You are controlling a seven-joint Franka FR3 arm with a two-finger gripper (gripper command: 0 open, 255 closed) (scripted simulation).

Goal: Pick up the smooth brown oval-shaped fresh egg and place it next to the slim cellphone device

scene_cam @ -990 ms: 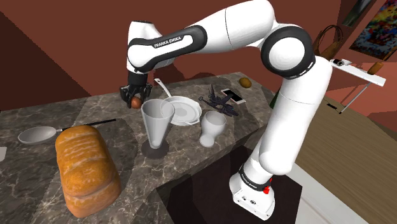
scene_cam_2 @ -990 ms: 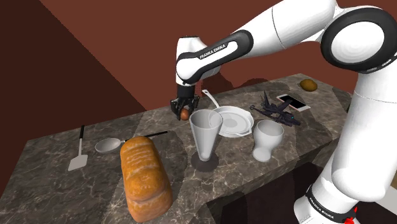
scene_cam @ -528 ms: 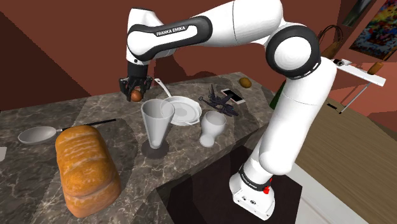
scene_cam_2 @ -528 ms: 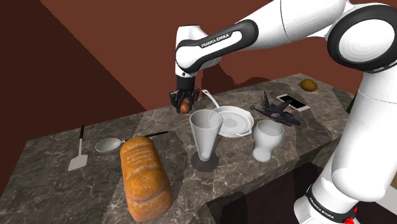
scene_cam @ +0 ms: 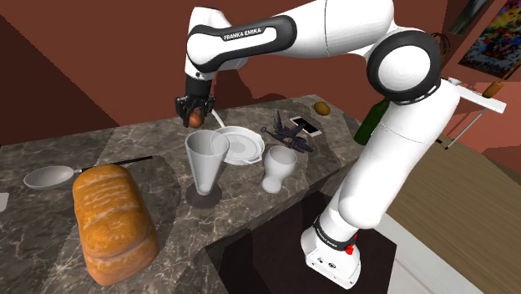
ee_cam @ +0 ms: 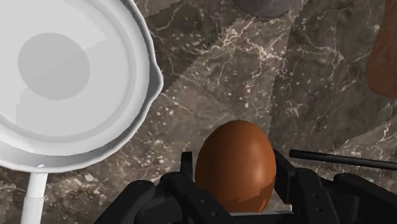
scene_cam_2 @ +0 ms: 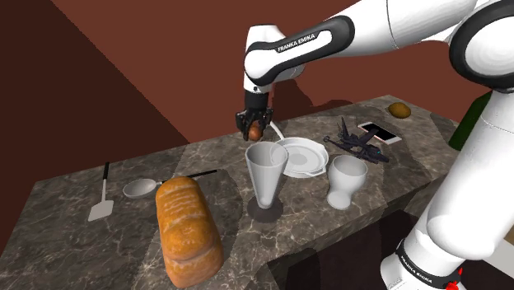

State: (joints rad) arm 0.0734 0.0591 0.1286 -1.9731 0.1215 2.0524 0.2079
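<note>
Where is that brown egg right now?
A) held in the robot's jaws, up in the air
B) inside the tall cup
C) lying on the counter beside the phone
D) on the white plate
A: the brown egg is clasped between the black jaws in the air above the marble counter, well short of the phone.

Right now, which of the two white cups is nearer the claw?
The tall cone-shaped cup, beside the claw holding the egg; the shorter goblet stands farther off, toward the phone.
</note>
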